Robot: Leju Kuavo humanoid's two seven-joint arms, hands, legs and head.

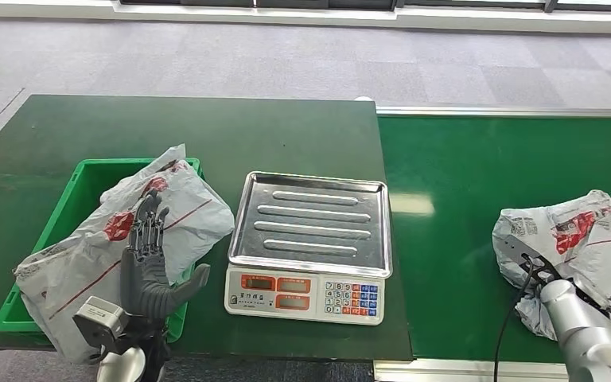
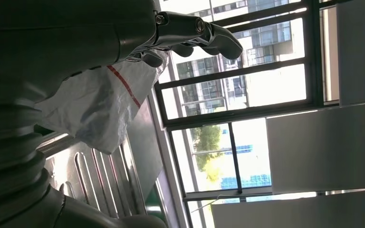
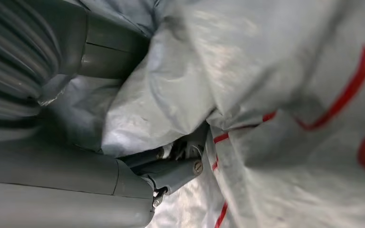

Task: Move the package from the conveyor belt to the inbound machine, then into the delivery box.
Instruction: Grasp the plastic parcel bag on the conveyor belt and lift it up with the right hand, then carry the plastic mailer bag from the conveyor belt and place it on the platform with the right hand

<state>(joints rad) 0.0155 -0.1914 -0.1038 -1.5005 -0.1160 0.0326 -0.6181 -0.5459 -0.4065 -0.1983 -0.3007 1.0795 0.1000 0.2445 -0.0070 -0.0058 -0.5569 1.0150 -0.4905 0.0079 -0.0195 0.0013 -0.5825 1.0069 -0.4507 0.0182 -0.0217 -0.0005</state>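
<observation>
Package on conveyor belt, scale beside green bin

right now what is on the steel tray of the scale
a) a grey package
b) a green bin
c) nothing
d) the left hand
c: in the head view the scale has a bare steel tray, one grey package lies in the green bin beside it under the left hand, and the other package is on the conveyor belt.
</observation>
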